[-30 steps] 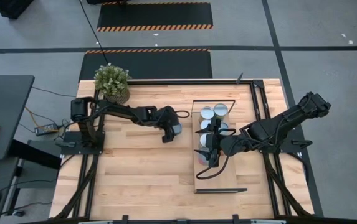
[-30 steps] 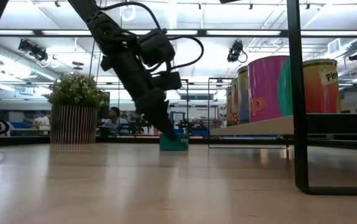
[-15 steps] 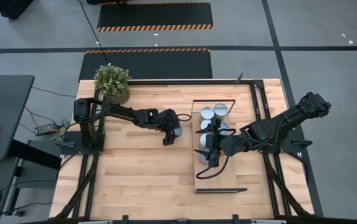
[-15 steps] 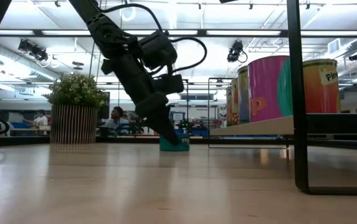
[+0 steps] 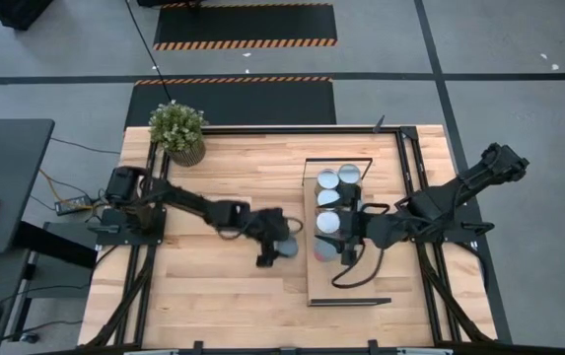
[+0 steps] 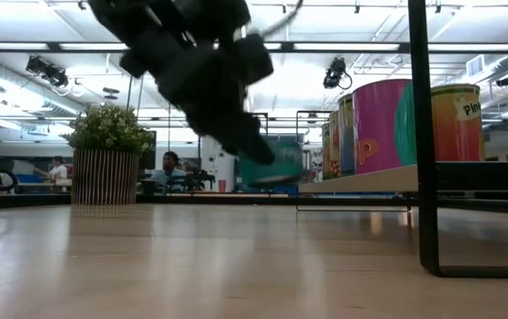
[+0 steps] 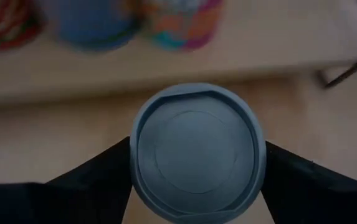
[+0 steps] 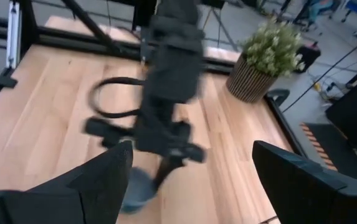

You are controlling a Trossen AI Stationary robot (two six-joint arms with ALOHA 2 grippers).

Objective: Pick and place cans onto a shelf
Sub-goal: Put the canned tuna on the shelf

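Note:
My left gripper (image 5: 278, 248) is shut on a teal-sided can (image 5: 286, 247) with a grey round top (image 7: 197, 146), just left of the shelf. The shelf (image 5: 346, 281) is a light-wood board in a thin black frame. Several cans stand on it on their bases, among them one at the far end (image 5: 326, 179) and a magenta one (image 6: 378, 124). My right gripper (image 5: 347, 245) hovers open over the shelf's middle, its fingers (image 8: 103, 180) wide apart with nothing between them. My left gripper pinches the can's side wall (image 7: 134, 163) between its two fingers, on opposite sides just under the top rim. The fingers (image 7: 97, 180) slant down at it from the table's left. The can (image 6: 271, 164) hangs clear of the table, roughly upright.
A potted plant (image 5: 177, 131) stands at the far left corner of the table. The shelf's black upright (image 6: 424, 133) rises near the low camera. Bare wood (image 5: 213, 281) lies left of the shelf toward the near edge. People sit in the room beyond.
My left gripper has taken hold of the teal can, lifted it clear of the table and swung it toward the near edge, alongside the shelf. My right gripper has drawn back a little toward the table's right edge.

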